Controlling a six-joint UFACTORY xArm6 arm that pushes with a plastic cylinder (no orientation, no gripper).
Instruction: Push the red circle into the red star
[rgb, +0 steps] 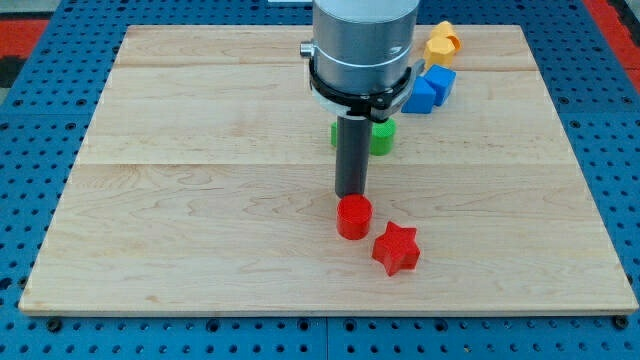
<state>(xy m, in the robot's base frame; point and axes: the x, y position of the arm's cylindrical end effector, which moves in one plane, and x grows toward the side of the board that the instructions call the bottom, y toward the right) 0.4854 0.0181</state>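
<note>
The red circle (353, 217) stands on the wooden board (200, 200), a little below the middle. The red star (396, 248) lies just to its lower right, very close or touching it. My tip (351, 193) is directly above the red circle in the view, at its top edge, touching or nearly touching it.
A green block (381, 137) sits behind the rod, partly hidden. Two blue blocks (430, 90) lie at the view's upper right, with a yellow block (440, 43) above them near the board's top edge. The arm's grey body (362, 45) hangs over the top middle.
</note>
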